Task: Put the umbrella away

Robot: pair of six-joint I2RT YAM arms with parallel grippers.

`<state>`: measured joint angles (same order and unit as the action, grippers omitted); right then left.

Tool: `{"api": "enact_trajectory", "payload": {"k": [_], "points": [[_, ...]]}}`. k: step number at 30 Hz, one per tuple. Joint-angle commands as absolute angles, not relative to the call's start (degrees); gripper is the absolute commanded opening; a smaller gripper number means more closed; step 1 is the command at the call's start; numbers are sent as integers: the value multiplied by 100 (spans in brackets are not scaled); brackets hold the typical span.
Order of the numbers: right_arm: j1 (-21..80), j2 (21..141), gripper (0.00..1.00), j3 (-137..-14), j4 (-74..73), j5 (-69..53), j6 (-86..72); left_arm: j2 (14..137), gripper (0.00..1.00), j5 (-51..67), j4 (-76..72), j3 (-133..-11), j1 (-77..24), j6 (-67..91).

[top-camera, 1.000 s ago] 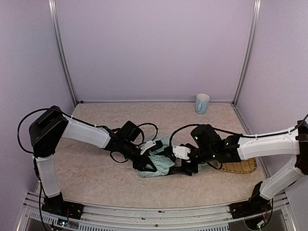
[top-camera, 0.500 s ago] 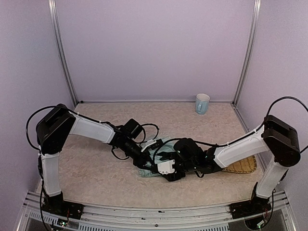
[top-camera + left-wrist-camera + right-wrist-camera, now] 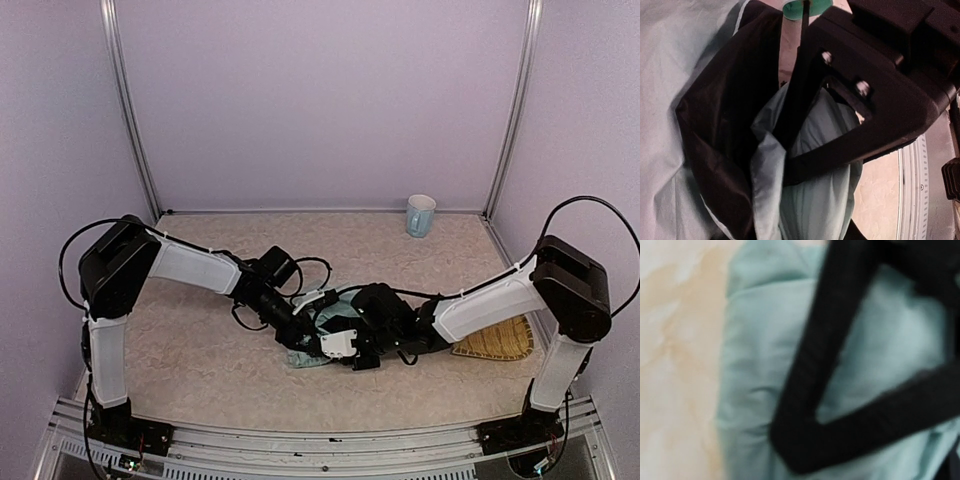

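Note:
The umbrella [image 3: 330, 308] lies crumpled in the middle of the table, pale mint fabric with black lining. My left gripper [image 3: 298, 336] reaches in from the left and is shut on a bunch of its fabric [image 3: 810, 200]. The left wrist view also shows the thin black shaft [image 3: 802, 35] and the mint handle [image 3: 807, 5] at the top. My right gripper [image 3: 345, 348] lies on the umbrella from the right, close against the left one. In the blurred right wrist view a black finger frame [image 3: 810, 405] crosses the mint fabric [image 3: 755, 365]; how its jaws stand does not show.
A pale blue mug [image 3: 420, 215] stands at the back right. A woven yellow mat [image 3: 497, 342] lies at the right, partly under the right forearm. Black cables [image 3: 310, 268] loop behind the left wrist. Purple walls close in the table.
The right arm has swung left and down onto the umbrella, its gripper now beside the left one. The left gripper has kept its hold and barely moved.

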<state>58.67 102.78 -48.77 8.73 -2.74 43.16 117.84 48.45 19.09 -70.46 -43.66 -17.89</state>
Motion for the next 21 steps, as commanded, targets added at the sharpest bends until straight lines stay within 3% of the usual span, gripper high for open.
{"api": "enact_trajectory", "payload": {"k": [1, 4, 6, 7, 14, 21], "points": [[5607, 10466, 22, -5119, 6, -280, 3921, 11807, 37, 4617, 2301, -6754, -4261, -1840], [5596, 10493, 12, -5203, -416, -418, 3724, 11488, 61, 4563, 1728, -6651, -4069, -1404], [5589, 10503, 9, -5258, -650, -552, 3592, 11083, 94, 4499, 1044, -6338, -3900, -972], [5580, 10511, 8, -5287, -751, -629, 3522, 10783, 98, 4463, 535, -6080, -3819, -771], [5511, 10670, 5, -5808, -1926, -1436, 2976, 8536, 99, 3217, -2422, -3944, -4003, -508], [5230, 11030, 5, -6259, -2949, -2887, 2652, 7471, 93, 1427, -2017, -3173, -5610, -2191]]}}
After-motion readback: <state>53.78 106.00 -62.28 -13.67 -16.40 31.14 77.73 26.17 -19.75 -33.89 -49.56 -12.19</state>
